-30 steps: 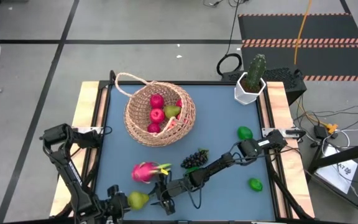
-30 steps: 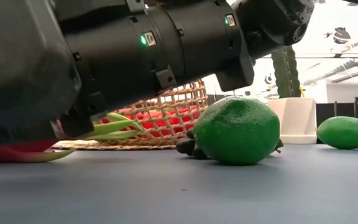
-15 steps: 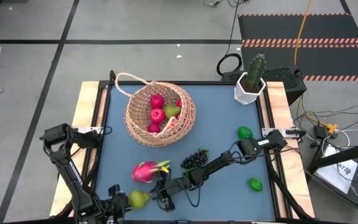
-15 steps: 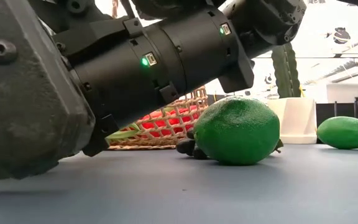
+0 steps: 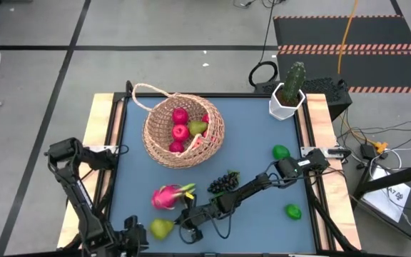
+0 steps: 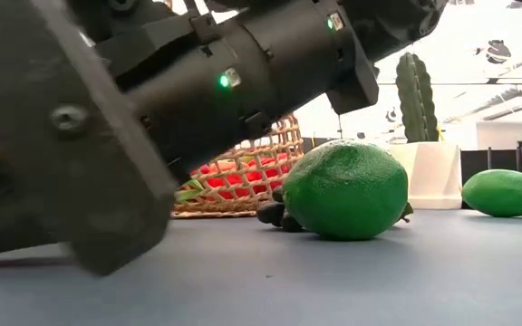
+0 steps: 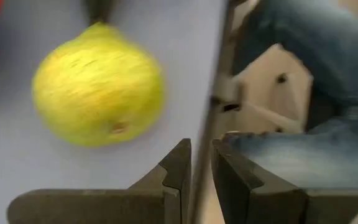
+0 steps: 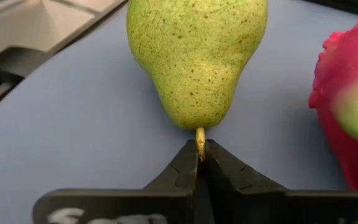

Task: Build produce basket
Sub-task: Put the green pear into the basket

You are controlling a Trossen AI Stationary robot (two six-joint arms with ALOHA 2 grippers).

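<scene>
A: Where's the yellow-green speckled toy pear [image 8: 197,59]?

B: On the blue table top [image 5: 255,143], near-side of the round tan wicker basket [image 5: 184,130], just beside the pink dragon fruit [image 5: 165,197]. The right gripper [image 5: 185,227] has its fingers pinched shut on the pear's thin stem.

A: Why the stem?

B: My guess: the body is wide and round, while the stem gives a narrow hold for lifting it to the basket, which already holds red fruits and a pear.

A: And the left gripper [image 7: 199,165]?

B: Nearly clenched, holding nothing, waiting at the near table edge beside the pear.

A: Which view tells most?

B: The right wrist view alone shows the stem between the fingertips. The high view only shows the arm reaching there, but places the grape bunch [image 5: 223,181], two green limes [image 5: 282,152] and the cactus in its white pot [image 5: 288,93] beyond. The low view is mostly blocked by arm.
</scene>
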